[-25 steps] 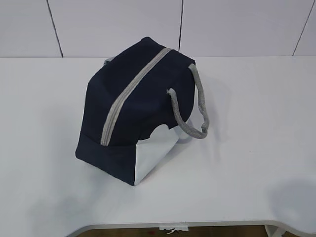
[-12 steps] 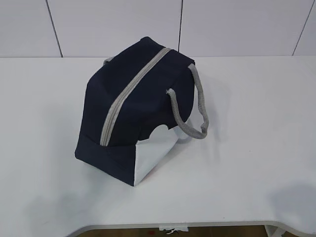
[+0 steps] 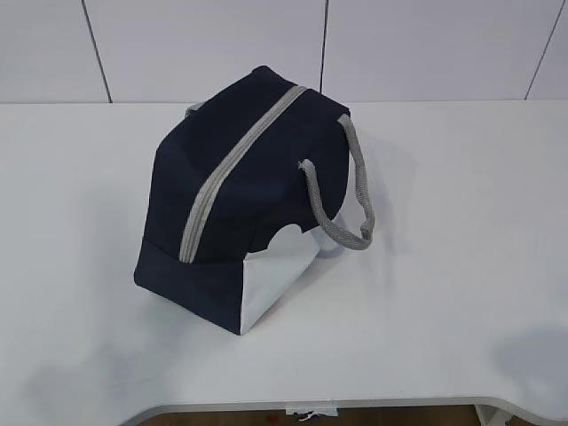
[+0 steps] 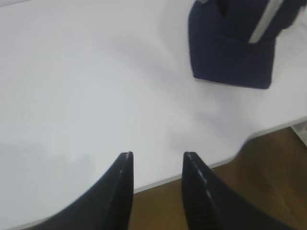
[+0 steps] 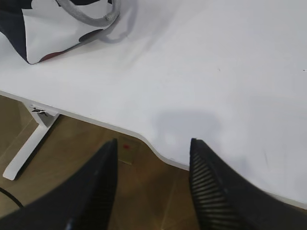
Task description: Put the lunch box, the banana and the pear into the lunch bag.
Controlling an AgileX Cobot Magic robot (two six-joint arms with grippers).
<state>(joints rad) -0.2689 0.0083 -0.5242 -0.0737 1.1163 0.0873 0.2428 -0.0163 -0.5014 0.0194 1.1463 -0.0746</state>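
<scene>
The navy lunch bag point(image 3: 240, 213) stands on the white table point(image 3: 444, 266) with its grey zipper shut along the top and a grey rope handle point(image 3: 351, 200) hanging on its right side. It also shows in the left wrist view point(image 4: 230, 48) and the right wrist view point(image 5: 43, 33). The lunch box, the banana and the pear are out of view. My left gripper point(image 4: 156, 155) is open and empty over the table's front edge. My right gripper point(image 5: 153, 142) is open and empty over the front edge too. Neither gripper shows in the exterior view.
The table's front edge has a curved cut-out point(image 3: 222, 410). A white table leg point(image 5: 29, 143) and brown floor point(image 5: 144, 191) lie below. A white panelled wall point(image 3: 266, 44) stands behind the table.
The bag has not moved. The faint shadows near the table's front corners have shifted slightly.
</scene>
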